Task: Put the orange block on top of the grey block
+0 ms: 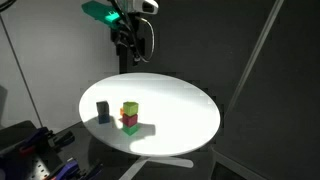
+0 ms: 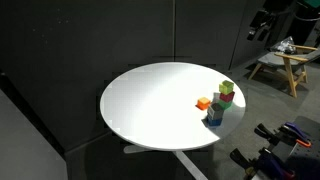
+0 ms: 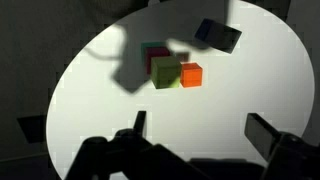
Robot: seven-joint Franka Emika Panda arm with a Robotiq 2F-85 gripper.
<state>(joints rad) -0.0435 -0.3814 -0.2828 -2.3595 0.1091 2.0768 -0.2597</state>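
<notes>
The orange block (image 3: 191,74) lies on the round white table (image 3: 100,110), right beside a yellow-green cube (image 3: 165,73) that sits on top of a magenta cube (image 1: 131,125). The grey block (image 3: 217,35) lies apart from them, near the table's edge. Both exterior views show them: the orange block (image 2: 204,103) (image 1: 124,109), the grey block (image 2: 215,115) (image 1: 103,110) and the yellow-green cube (image 2: 227,88). My gripper (image 3: 200,130) is open and empty, high above the table (image 1: 128,45), away from the blocks.
The table (image 2: 150,100) is small and round, with dark curtains behind it. A wooden armchair (image 2: 285,60) stands off to one side. Equipment (image 1: 30,150) sits on a raised black surface beside the table.
</notes>
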